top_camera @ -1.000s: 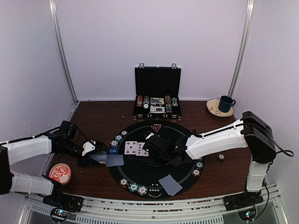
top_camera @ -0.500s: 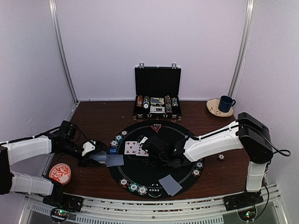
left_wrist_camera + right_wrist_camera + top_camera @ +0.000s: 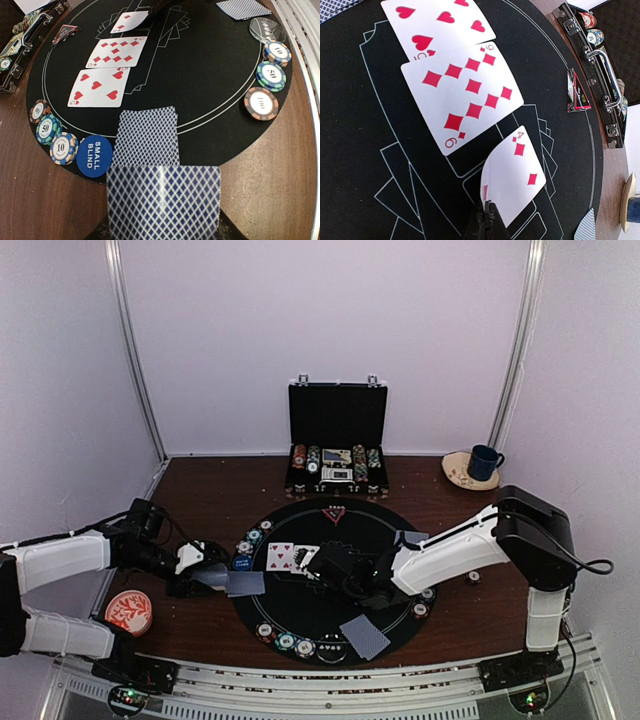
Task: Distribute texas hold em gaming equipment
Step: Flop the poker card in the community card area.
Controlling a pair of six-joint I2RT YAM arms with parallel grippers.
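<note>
On the round black mat [image 3: 300, 615] a five of hearts [image 3: 440, 22] and a nine of diamonds [image 3: 462, 97] lie face up in a row. My right gripper [image 3: 487, 209] is shut on the corner of a four of diamonds [image 3: 517, 172], which curls just above the mat beside the nine. At the mat's left edge my left gripper [image 3: 207, 576] holds a blue-backed deck [image 3: 164, 200]; its fingers are hidden under the cards. A face-down pair [image 3: 146, 135] lies just right of the deck. A blue small-blind disc [image 3: 94, 155] and striped chips [image 3: 50, 131] sit beside it.
More chips [image 3: 270, 75] and a face-down pair [image 3: 365, 636] rest on the mat's near rim. A red triangle marker [image 3: 577, 92] lies at its far edge. The open black briefcase [image 3: 337, 445] stands behind. A red-and-white dish [image 3: 128, 611] is near left, a blue mug [image 3: 485, 462] far right.
My right arm has lowered the four of diamonds beside the nine of diamonds. The left arm and its deck have stayed put.
</note>
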